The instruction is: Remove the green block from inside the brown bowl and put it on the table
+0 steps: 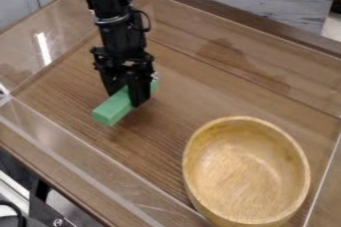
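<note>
A small, flat, elongated block of solid bright green, the green block point(114, 111), is held angled just above the table's point(173, 156) left part, a little in from the clear wall. The black gripper point(130, 92) is pinching its far end. The round tan brown bowl point(246, 173) sits apart, by the near-right corner.
</note>
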Action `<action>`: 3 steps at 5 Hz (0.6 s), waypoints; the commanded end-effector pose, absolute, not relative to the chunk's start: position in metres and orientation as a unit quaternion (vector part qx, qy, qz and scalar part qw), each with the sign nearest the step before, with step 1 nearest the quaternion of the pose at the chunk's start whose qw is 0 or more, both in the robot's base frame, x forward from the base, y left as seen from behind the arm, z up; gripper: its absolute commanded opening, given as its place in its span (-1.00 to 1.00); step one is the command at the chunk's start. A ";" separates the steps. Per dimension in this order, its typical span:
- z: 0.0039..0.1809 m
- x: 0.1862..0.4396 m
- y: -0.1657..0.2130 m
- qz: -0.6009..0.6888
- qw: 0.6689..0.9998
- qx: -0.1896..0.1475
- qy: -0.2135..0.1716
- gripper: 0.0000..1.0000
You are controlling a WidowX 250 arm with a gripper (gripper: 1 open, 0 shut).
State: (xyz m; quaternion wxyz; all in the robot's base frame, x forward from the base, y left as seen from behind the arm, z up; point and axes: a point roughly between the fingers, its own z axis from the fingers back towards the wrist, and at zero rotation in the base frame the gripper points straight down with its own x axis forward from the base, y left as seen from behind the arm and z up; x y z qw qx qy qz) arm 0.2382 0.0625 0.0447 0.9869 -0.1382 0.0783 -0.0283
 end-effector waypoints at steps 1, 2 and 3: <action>0.057 0.252 0.064 -0.036 0.989 -0.130 0.055 -1.00; 0.058 0.254 0.064 -0.035 0.989 -0.132 0.056 1.00; 0.063 0.261 0.061 -0.038 0.989 -0.133 0.055 1.00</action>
